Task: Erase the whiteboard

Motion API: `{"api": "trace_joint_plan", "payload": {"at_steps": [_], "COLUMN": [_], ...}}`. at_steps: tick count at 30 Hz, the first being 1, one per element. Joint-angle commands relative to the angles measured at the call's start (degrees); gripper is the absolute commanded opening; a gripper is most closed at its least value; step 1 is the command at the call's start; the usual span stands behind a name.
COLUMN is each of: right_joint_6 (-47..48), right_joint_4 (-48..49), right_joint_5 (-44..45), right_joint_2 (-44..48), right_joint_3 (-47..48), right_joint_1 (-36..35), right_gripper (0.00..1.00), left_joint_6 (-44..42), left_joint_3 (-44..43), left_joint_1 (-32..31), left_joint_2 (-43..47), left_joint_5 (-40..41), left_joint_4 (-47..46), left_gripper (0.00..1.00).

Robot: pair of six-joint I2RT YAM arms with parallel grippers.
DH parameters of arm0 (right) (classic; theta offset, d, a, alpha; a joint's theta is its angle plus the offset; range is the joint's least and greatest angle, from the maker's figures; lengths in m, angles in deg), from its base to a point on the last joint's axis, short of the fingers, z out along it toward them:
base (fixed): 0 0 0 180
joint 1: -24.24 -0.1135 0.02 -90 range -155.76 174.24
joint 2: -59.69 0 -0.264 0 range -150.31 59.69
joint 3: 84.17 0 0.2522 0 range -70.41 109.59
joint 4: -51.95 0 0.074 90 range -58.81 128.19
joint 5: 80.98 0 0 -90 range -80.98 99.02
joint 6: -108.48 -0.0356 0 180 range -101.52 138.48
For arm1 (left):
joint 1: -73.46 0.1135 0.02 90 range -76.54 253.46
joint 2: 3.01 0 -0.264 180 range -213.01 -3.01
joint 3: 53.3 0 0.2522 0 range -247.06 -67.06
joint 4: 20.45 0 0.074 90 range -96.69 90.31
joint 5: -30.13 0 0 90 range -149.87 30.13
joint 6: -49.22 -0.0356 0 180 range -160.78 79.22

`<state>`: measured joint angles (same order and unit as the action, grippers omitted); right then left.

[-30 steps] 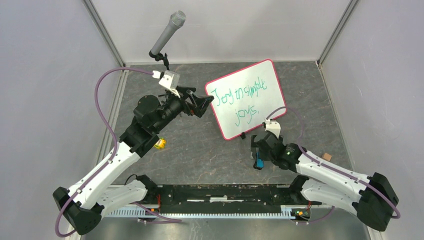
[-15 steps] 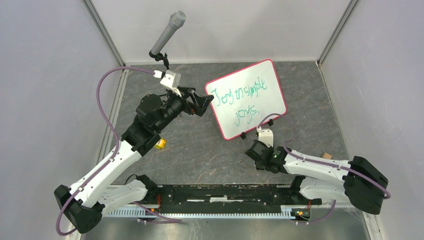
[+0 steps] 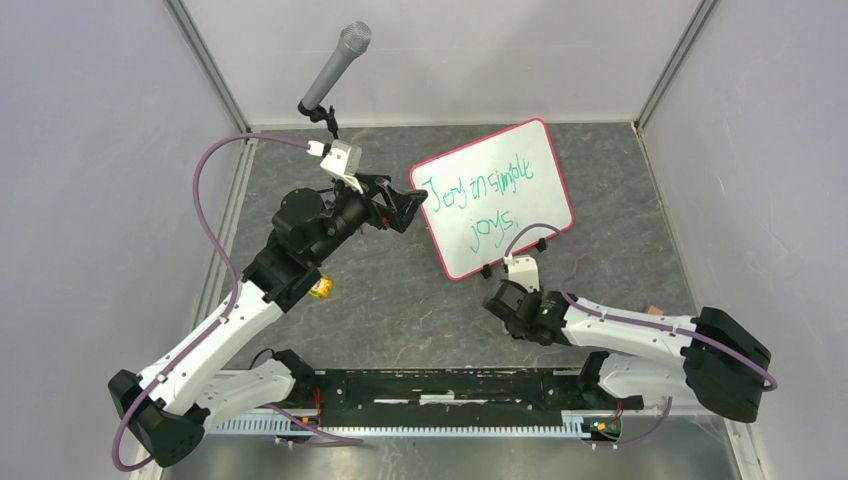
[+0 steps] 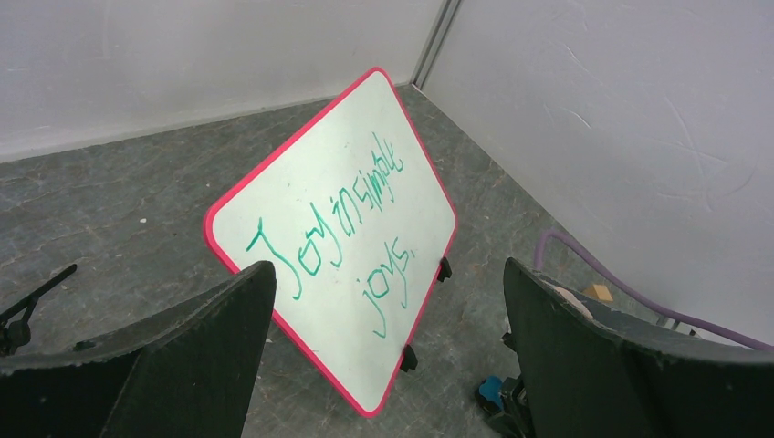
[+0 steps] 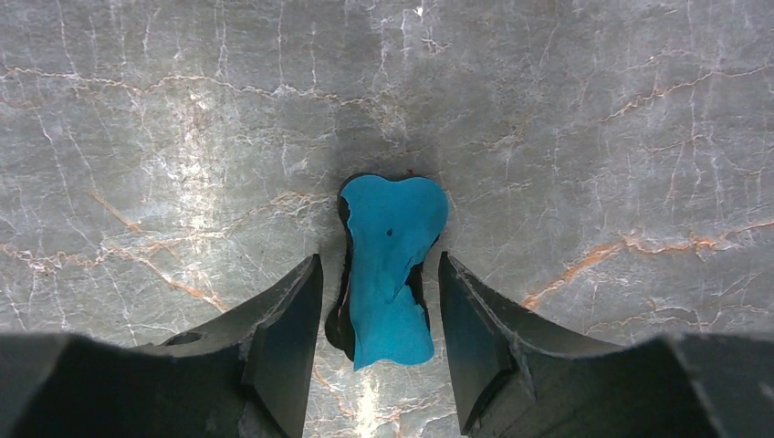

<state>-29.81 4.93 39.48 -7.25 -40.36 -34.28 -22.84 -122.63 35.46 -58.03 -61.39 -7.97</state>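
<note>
The whiteboard [image 3: 495, 195] stands tilted on small black feet at the back centre, pink-red frame, green writing "Joy in simple joys" on its face. It fills the middle of the left wrist view [image 4: 347, 219]. My left gripper [image 3: 408, 210] is open and empty, raised just off the board's left edge [image 4: 388, 266]. A blue eraser [image 5: 392, 265] lies on the grey floor in front of the board. My right gripper [image 3: 497, 300] is low over it, its jaws open and straddling the eraser with small gaps on both sides [image 5: 380, 263].
A microphone [image 3: 335, 65] on a stand rises at the back left. A small yellow object [image 3: 320, 288] lies by the left arm. A small tan block [image 3: 654, 313] lies at the right. Pale walls close in the floor.
My right gripper has closed partway around the blue eraser, which sits between its jaws. The left arm and the board have not moved.
</note>
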Motion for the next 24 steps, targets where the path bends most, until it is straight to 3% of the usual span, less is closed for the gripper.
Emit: {"api": "trace_joint_plan", "payload": {"at_steps": [1,24], "right_joint_6": [1.01,2.21], "right_joint_4": [0.65,2.14], "right_joint_5": [1.07,2.31], "right_joint_2": [1.57,0.28], "right_joint_3": [1.51,0.28], "right_joint_1": [-0.36,-0.36], "right_gripper": [0.56,0.39], "left_joint_6": [1.58,1.24], "left_joint_3": [-2.26,-1.91], "left_joint_1": [-0.15,-0.15], "left_joint_2": [0.38,-0.16], "left_joint_5": [0.53,1.33], "left_joint_4": [-0.6,-0.51], "left_gripper": [1.0,1.0]}}
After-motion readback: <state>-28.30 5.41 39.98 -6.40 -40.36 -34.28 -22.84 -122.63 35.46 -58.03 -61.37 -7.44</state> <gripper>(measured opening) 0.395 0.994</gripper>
